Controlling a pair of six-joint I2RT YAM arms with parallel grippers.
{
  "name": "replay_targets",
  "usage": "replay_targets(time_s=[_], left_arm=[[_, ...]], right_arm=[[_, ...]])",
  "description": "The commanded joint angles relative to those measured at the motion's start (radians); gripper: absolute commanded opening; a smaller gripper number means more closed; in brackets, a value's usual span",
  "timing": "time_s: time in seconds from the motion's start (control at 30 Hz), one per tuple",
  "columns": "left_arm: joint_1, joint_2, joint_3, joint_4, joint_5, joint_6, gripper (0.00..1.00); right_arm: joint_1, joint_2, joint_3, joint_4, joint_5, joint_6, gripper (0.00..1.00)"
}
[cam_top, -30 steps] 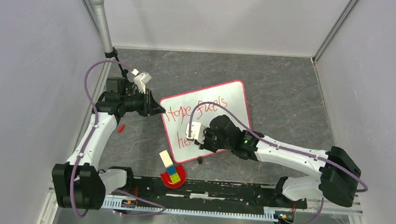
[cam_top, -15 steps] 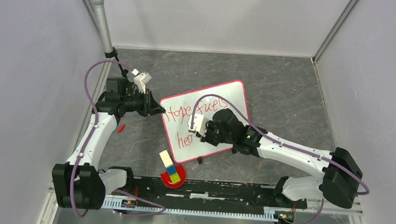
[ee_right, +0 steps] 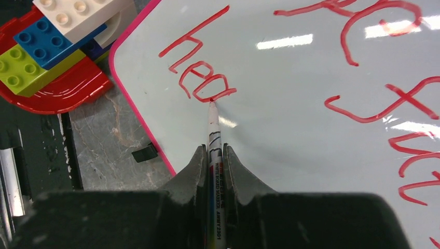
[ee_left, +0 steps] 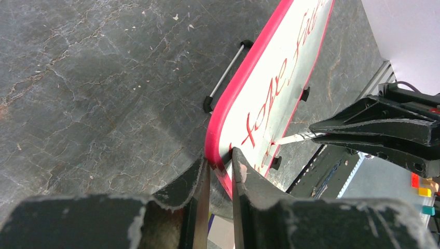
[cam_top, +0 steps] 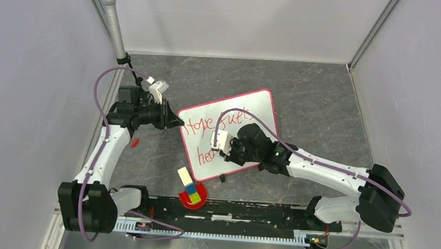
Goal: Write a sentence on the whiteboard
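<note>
The whiteboard (cam_top: 248, 112), white with a red-pink border, lies tilted on the grey table and carries red handwriting in two lines. My left gripper (ee_left: 219, 162) is shut on the whiteboard's (ee_left: 280, 78) far left corner, one finger on each side of the rim. My right gripper (ee_right: 214, 150) is shut on a white marker (ee_right: 213, 129), whose tip touches the whiteboard (ee_right: 311, 72) at the end of the red letters "hea". In the top view the right gripper (cam_top: 223, 150) hovers over the board's lower left part and the left gripper (cam_top: 178, 121) sits at its left edge.
A red dish (cam_top: 192, 197) with stacked toy bricks (cam_top: 189, 187) sits just below the board's near corner, also in the right wrist view as the red dish (ee_right: 57, 93). A small red cap (cam_top: 135, 142) lies by the left arm. A microphone (cam_top: 112, 17) stands at the back left. Walls enclose the table.
The right gripper with the marker has shifted slightly up and right along the lower line of writing, adding to the red letters. The left arm and the board have stayed still.
</note>
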Motion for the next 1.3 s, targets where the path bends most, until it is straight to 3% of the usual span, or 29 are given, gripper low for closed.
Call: replay_targets(time_s=[0.0,0.73,1.27], left_arm=[[-0.009,-0.011,-0.014,-0.030,0.003,0.035,0.02],[-0.009,-0.004,-0.010,-0.030,0.011,0.032,0.02],[-0.010,-0.005,-0.017,-0.030,0.003,0.038,0.03]], right_arm=[[0.002,-0.028,-0.035,-0.008,-0.003,-0.014,0.00],[0.000,-0.038,0.074,-0.031,0.038,-0.047,0.00],[-0.031,-0.039,-0.009,-0.010,0.068,-0.066,0.00]])
